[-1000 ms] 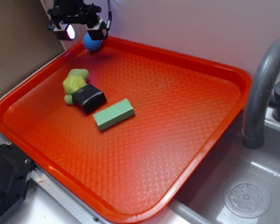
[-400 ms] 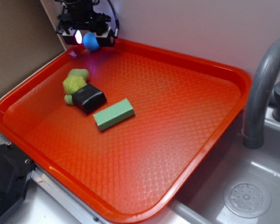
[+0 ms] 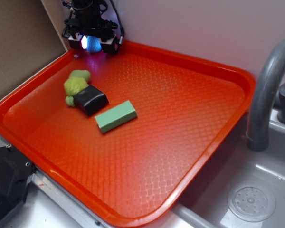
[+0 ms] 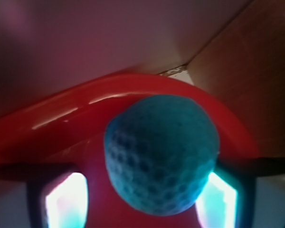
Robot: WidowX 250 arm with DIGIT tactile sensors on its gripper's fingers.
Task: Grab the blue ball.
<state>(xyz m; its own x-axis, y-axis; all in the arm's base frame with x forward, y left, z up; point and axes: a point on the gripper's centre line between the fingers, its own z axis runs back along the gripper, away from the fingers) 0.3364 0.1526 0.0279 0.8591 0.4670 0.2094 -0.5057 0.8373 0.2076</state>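
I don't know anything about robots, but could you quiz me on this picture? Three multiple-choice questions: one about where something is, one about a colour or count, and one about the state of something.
1. Where on the red tray is the blue ball?
A. at the far corner
B. in the middle
C. at the near edge, by the sink

2. What colour is the block lying beside the black block?
A. white
B. green
C. purple

3. How does the gripper stand to the ball?
A. far off over the sink
B. resting on the black block
C. one finger on each side of the ball

Answers:
1. A, since the ball sits by the tray's far rim near the wall.
2. B, as the long flat block is pale green.
3. C, because the wrist view shows the ball between the two fingers.
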